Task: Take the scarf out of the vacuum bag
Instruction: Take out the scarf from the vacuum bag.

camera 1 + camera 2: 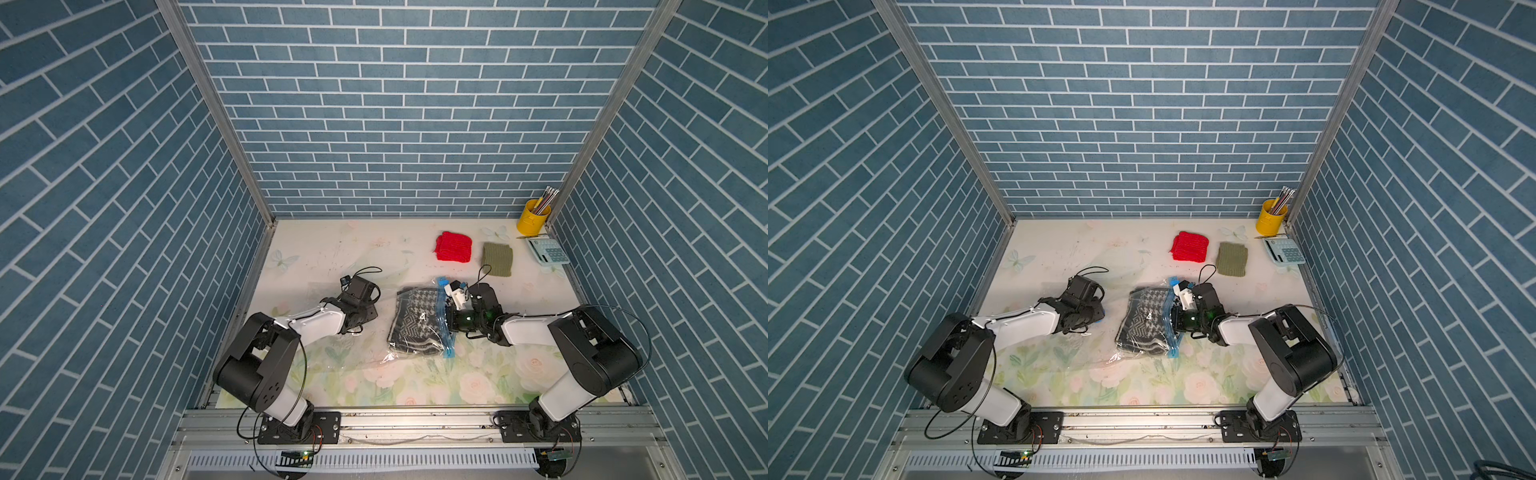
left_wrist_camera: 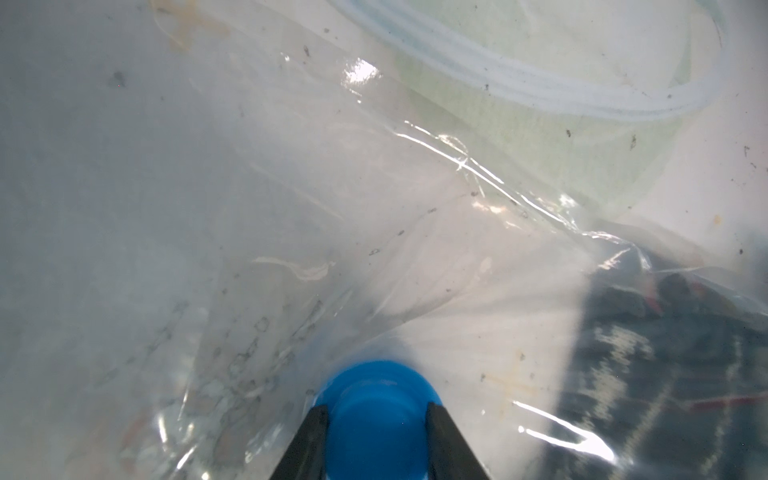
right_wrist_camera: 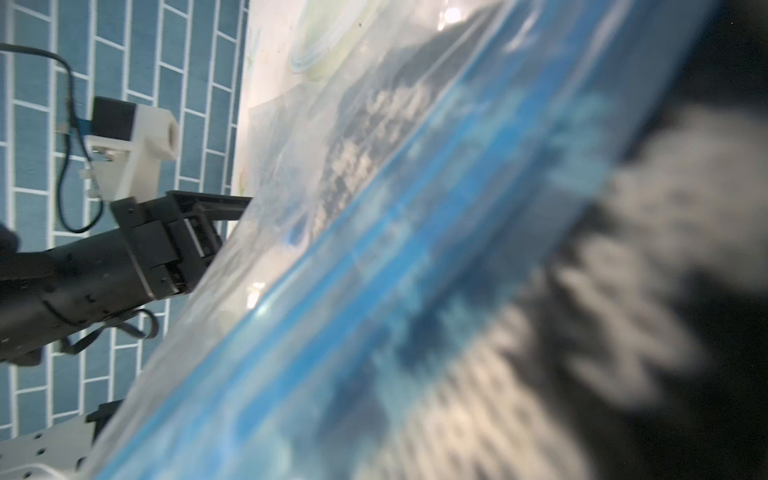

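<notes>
So the big clear crinkly plastic vacuum bag [image 1: 1088, 357] lies flat on the flowery table [image 1: 1059, 249], with a folded black-and-white patterned scarf [image 1: 1142, 322] inside. The right gripper [image 1: 1176, 316] is at the bag's light-blue zip strip [image 1: 1173, 349]. The left gripper [image 1: 1090, 313] is at the opposite end, where a sliver of blue valve cap [image 1: 1101, 320] shows. Beyond the bag's zip side are a red knitted cloth [image 1: 1188, 247], an olive knitted cloth [image 1: 1231, 259], a yellow cup of pens [image 1: 1271, 218] and a pale blue calculator [image 1: 1284, 251].

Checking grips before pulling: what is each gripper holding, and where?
Left gripper clamps the vacuum bag by its blue valve cap. Right gripper is shut at the zip strip; whether on strip or scarf cannot be told.
</notes>
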Controlling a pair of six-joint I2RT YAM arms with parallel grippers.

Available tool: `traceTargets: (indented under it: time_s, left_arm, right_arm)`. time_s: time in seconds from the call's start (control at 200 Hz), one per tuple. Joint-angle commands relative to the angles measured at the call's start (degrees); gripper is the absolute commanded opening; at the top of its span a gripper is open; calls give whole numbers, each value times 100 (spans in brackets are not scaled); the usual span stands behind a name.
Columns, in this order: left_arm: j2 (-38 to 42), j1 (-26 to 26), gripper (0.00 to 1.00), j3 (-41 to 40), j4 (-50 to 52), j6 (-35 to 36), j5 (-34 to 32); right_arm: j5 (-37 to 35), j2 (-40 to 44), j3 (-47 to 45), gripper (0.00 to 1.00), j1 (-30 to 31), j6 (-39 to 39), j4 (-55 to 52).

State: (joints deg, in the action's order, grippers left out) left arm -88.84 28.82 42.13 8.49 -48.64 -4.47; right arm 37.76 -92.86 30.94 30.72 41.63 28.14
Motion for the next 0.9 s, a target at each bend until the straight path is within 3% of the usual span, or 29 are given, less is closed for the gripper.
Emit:
traceTargets:
  time_s: [0.0,0.17,0.43,0.69,0.89]
  left_arm:
    - [42,-47,22,-130,442,-58,-436]
    - [59,-49,22,-143,452,-76,-430]
    - [153,-48,22,-168,477,-137,-458]
    - [174,-45,23,-179,463,-155,-468]
    - [218,-49,23,-196,470,-146,-537]
  right_arm:
    - [819,112,-118,0,-100,29,753]
    - [987,47,-186,0,-167,180,994]
    - [-13,114,-24,0,-369,-485,-473]
    - [620,342,-568,0,-662,179,927]
    - [390,352,-346,0,-717,-191,185]
